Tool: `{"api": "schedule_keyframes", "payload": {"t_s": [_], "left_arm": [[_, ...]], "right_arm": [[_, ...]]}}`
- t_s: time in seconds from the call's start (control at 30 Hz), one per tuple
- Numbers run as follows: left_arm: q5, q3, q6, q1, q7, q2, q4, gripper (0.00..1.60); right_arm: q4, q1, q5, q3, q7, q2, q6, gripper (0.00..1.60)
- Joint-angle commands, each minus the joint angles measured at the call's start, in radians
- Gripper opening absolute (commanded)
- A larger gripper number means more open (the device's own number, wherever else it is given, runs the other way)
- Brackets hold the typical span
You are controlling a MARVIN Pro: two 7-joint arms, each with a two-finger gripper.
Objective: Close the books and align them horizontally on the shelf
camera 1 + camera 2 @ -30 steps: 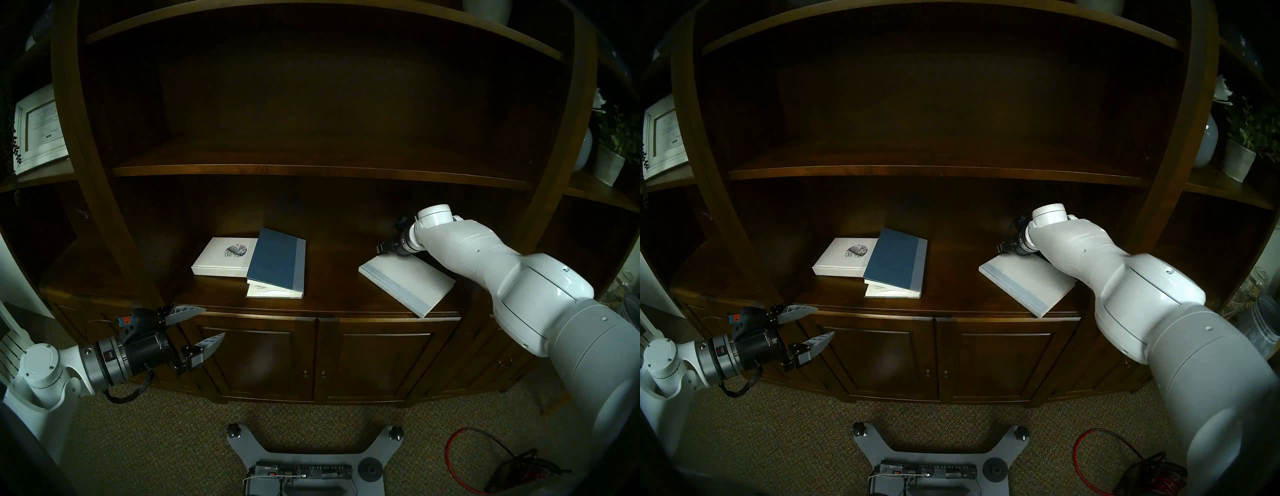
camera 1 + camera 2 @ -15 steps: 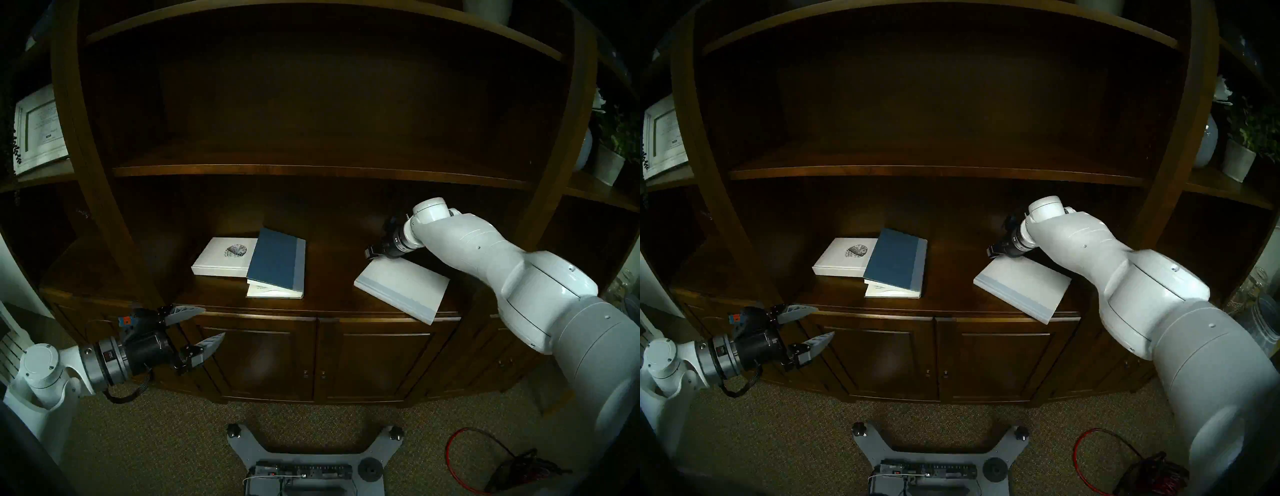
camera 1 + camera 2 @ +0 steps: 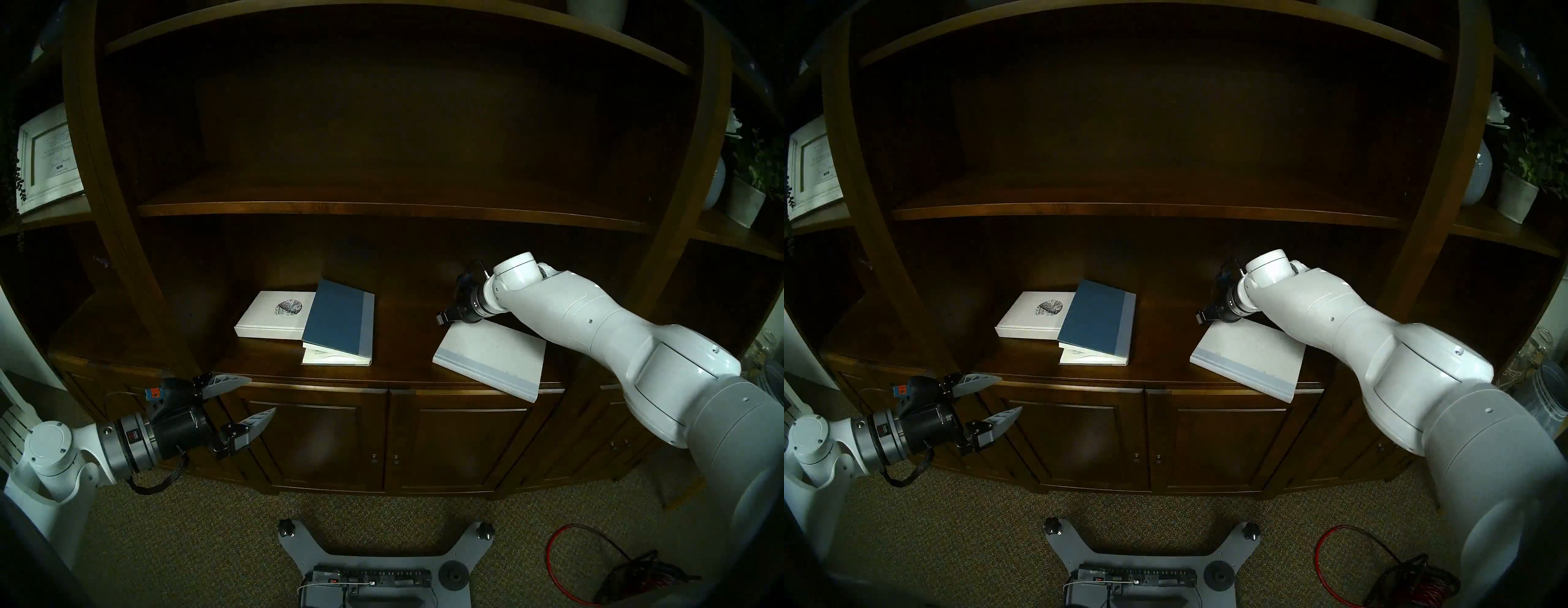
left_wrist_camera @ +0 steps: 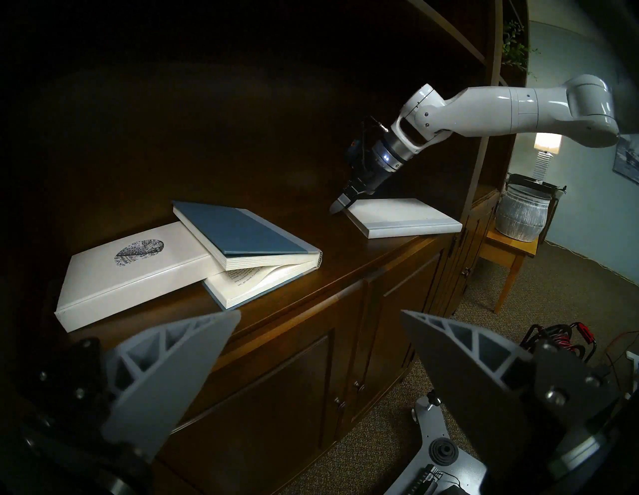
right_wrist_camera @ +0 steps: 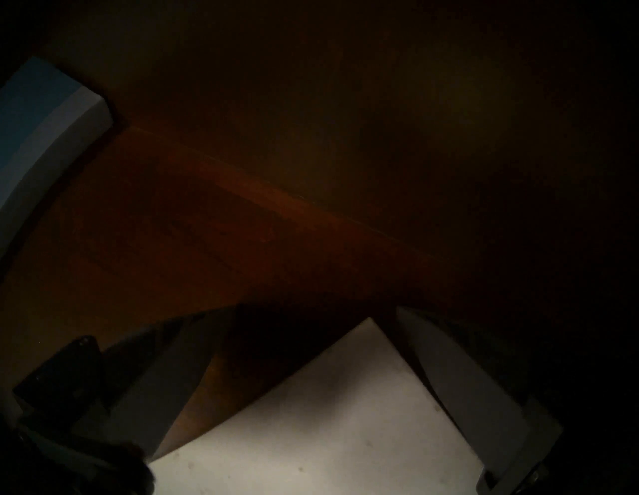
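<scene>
Lying on one shelf: three books.

A broad strip of bare shelf lies open between the blue book and the plain white book. The right arm blocks the right side. An upper shelf board limits headroom. The speckled book fills the left.
</scene>
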Motion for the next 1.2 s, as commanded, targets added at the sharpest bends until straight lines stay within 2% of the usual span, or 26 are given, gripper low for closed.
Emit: {"api": "schedule_keyframes", "payload": {"t_s": [0.0,0.03,0.07,0.1,0.23,0.4,0.5,0.53,0.57,0.87,1.0,1.03,1.07,1.17], "left_arm": [[-0.007,-0.009,-0.005,-0.008,-0.001,0.000,-0.015,1.60],[-0.007,-0.009,-0.005,-0.008,-0.001,0.000,-0.015,1.60],[-0.006,-0.009,-0.005,-0.008,-0.001,0.000,-0.015,1.60],[-0.006,-0.008,-0.005,-0.008,-0.001,0.000,-0.015,1.60],[-0.005,-0.007,-0.005,-0.009,-0.001,0.001,-0.014,1.60],[-0.004,-0.006,-0.004,-0.009,-0.001,0.002,-0.012,1.60],[-0.003,-0.005,-0.004,-0.009,-0.001,0.003,-0.010,1.60],[-0.003,-0.005,-0.004,-0.009,-0.001,0.003,-0.010,1.60],[-0.003,-0.004,-0.004,-0.008,-0.001,0.003,-0.010,1.60],[-0.001,-0.002,-0.003,-0.008,0.000,0.003,-0.006,1.60],[-0.001,-0.002,-0.003,-0.008,0.000,0.004,-0.005,1.60],[0.000,-0.001,-0.003,-0.008,0.000,0.004,-0.005,1.60],[0.000,-0.001,-0.003,-0.008,0.000,0.004,-0.005,1.60],[0.000,-0.001,-0.003,-0.008,0.000,0.004,-0.004,1.60]], "right_arm": [[-0.120,0.001,-0.028,0.021,-0.047,0.075,-0.087,1.60],[-0.122,0.003,-0.024,0.027,-0.043,0.077,-0.089,1.60],[-0.177,-0.006,-0.018,0.036,-0.052,0.106,-0.090,1.60],[-0.139,0.005,-0.019,0.034,-0.036,0.089,-0.097,1.60],[-0.220,0.003,-0.007,0.051,-0.031,0.144,-0.085,1.60],[-0.295,-0.016,0.009,0.077,-0.039,0.209,-0.036,1.60],[-0.298,-0.029,0.019,0.088,-0.040,0.229,-0.013,1.60],[-0.332,-0.037,0.029,0.087,-0.039,0.272,0.000,1.60],[-0.316,-0.040,0.028,0.094,-0.041,0.255,0.009,1.60],[-0.394,-0.083,0.067,0.097,-0.026,0.350,0.087,1.60],[-0.458,-0.092,0.086,0.100,-0.014,0.410,0.106,1.60],[-0.469,-0.092,0.090,0.105,-0.009,0.403,0.110,1.60],[-0.499,-0.093,0.096,0.106,-0.004,0.436,0.113,1.60],[-0.539,-0.092,0.109,0.112,0.014,0.458,0.123,1.60]]}}
